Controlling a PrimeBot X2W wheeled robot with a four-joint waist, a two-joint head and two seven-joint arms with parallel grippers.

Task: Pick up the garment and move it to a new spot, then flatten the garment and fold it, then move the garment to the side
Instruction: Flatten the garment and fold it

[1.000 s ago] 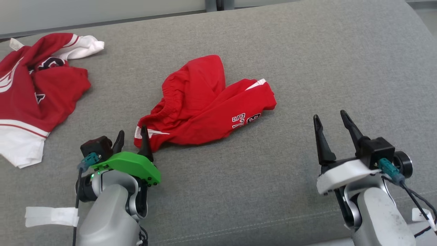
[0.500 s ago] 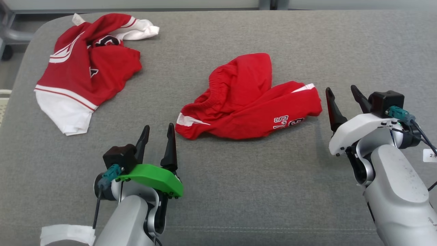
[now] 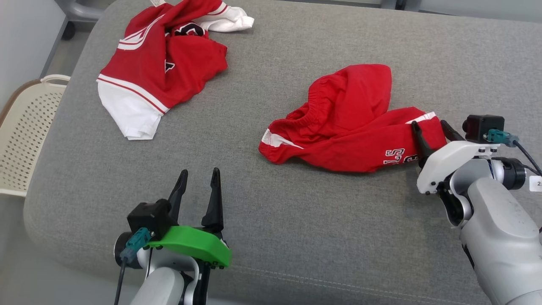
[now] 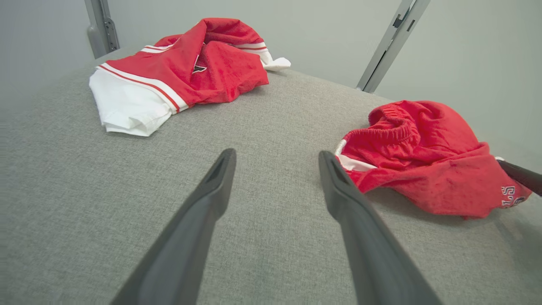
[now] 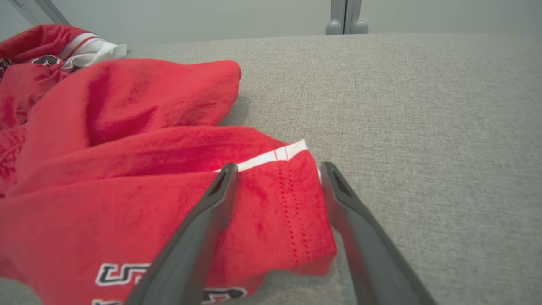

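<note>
Crumpled red shorts (image 3: 351, 114) with an elastic waistband, white trim and lettering lie in the middle of the grey cushion (image 3: 296, 237). My right gripper (image 3: 428, 125) is open at their right end. In the right wrist view its fingers straddle the hemmed leg edge (image 5: 292, 203) of the shorts (image 5: 127, 169), with the gripper (image 5: 278, 167) low over the fabric. My left gripper (image 3: 200, 171) is open and holds nothing, down and left of the shorts. In the left wrist view the gripper (image 4: 276, 153) points at bare cushion, the shorts (image 4: 423, 156) lying to its right.
A second garment, a red and white jersey (image 3: 165, 59), lies bunched at the cushion's far left, also in the left wrist view (image 4: 186, 67). A cream perforated basket (image 3: 25, 127) stands beyond the cushion's left edge. The cushion's rounded front edge runs close to both arms.
The head camera has turned, shifting the whole picture right. My right gripper has moved forward onto the shorts' leg end. The left gripper now sits farther from the shorts' waist corner.
</note>
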